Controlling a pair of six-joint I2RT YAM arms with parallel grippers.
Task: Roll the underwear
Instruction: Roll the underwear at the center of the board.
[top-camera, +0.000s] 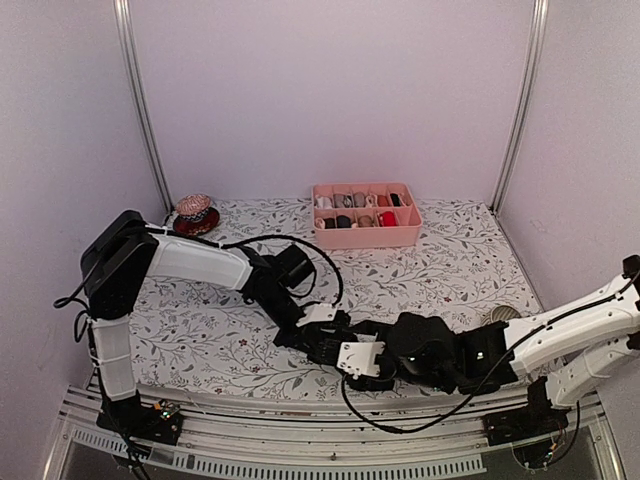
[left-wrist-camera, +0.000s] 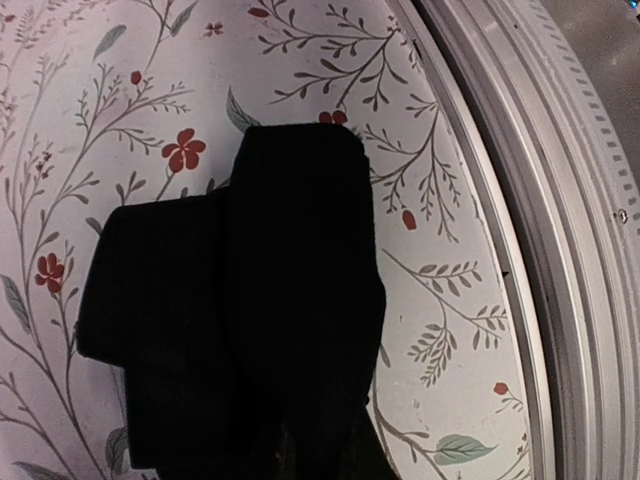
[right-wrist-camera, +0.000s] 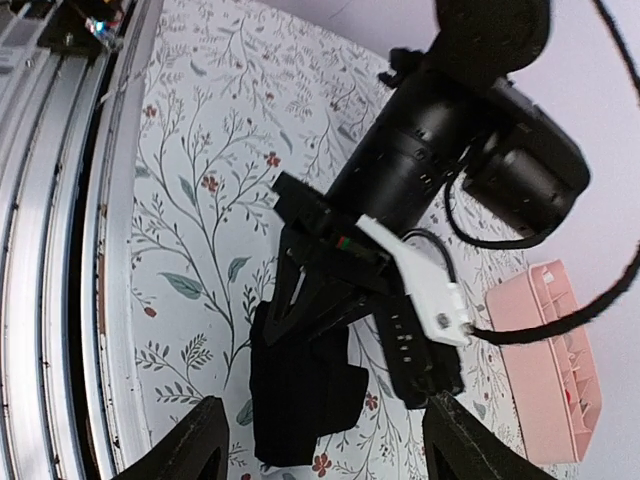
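Observation:
A black underwear (left-wrist-camera: 260, 300) lies folded on the flowered tablecloth, close to the front rail. No waistband shows. It also shows in the right wrist view (right-wrist-camera: 295, 400), just under the left gripper (right-wrist-camera: 300, 320). The left gripper's fingers come down on the far edge of the underwear and look shut on it; they are lost against the black cloth in the left wrist view. My right gripper (right-wrist-camera: 327, 402) is partly open, one finger (right-wrist-camera: 195, 445) on each side of the underwear, not touching it. In the top view both grippers (top-camera: 330, 345) meet at the front middle. The second underwear is out of view.
A pink divided tray (top-camera: 365, 232) with small bundles stands at the back middle; it also shows in the right wrist view (right-wrist-camera: 545, 370). A small red and brown round object (top-camera: 195, 213) sits at the back left. The metal front rail (left-wrist-camera: 560, 250) runs right beside the underwear.

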